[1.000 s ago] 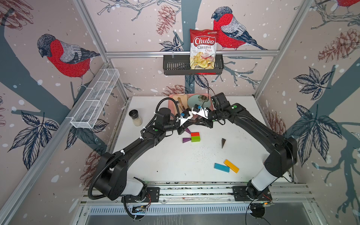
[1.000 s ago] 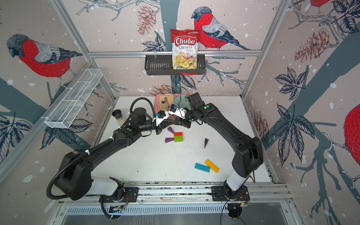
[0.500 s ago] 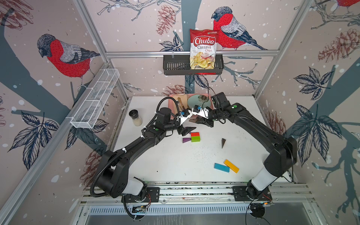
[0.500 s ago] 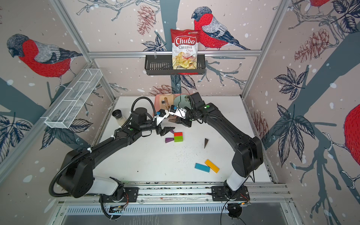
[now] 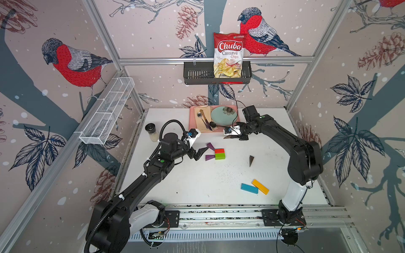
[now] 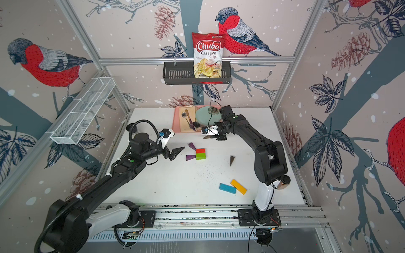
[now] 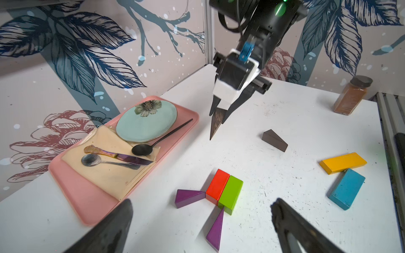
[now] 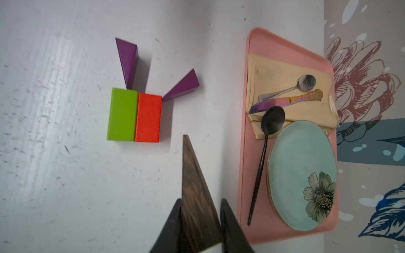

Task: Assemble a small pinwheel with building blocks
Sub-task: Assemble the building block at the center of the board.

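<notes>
The right end effector (image 8: pixel 200 207) is clamping a brown wedge (image 8: pixel 192 173) by its wide end, the tip pointing at the hub (image 8: pixel 134 116) just ahead without touching it, while the left end effector (image 5: pixel 201 153) is hovering beyond the hub, jaws apart and empty. A skewed descent is risking a knock to the loose hub and its two purple wedges (image 8: pixel 128 63), or a twist in the narrow pinch. The second brown wedge (image 5: pixel 251 160), blue bar (image 5: pixel 249 188) and yellow bar (image 5: pixel 260 186) are lying unplaced on the counter (image 5: pixel 197 184), off to the right and front of the hub.
</notes>
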